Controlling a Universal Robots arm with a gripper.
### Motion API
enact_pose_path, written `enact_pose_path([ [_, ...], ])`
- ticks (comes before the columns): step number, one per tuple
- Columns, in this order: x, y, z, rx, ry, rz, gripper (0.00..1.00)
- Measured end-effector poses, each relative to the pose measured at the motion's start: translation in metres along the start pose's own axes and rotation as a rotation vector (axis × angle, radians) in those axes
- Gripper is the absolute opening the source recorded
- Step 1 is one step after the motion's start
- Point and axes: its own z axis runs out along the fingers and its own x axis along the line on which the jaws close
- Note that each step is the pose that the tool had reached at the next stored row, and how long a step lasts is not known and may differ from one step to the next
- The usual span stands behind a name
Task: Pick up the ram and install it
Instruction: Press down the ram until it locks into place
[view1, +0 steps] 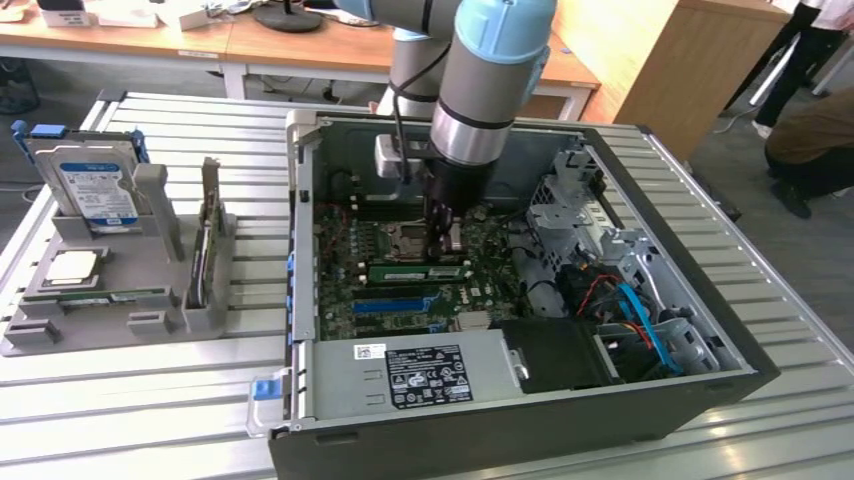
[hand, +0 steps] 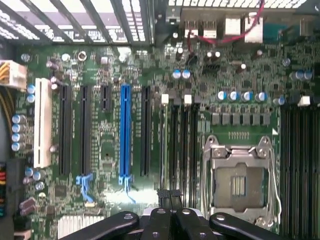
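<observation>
One closed hand (view1: 445, 232) presses on the ram (view1: 416, 270); stick seated in motherboard (hand: 110, 70) slot.

Open black metal computer case (view1: 694, 300): lies on slatted metal counter (view1: 160, 400), at the exterior view's right. Green motherboard (view1: 400, 255): inside case. Slim green RAM stick (view1: 416, 271): on motherboard, under end effector (view1: 446, 232). Grey plastic parts rack (view1: 100, 310): on counter, left of case.
</observation>
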Motion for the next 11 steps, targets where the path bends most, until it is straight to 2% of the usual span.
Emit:
enact_pose_path([
  [11, 0.0, 0.0177, 0.0004, 0.0008, 0.0011, 0.0, 0.11],
])
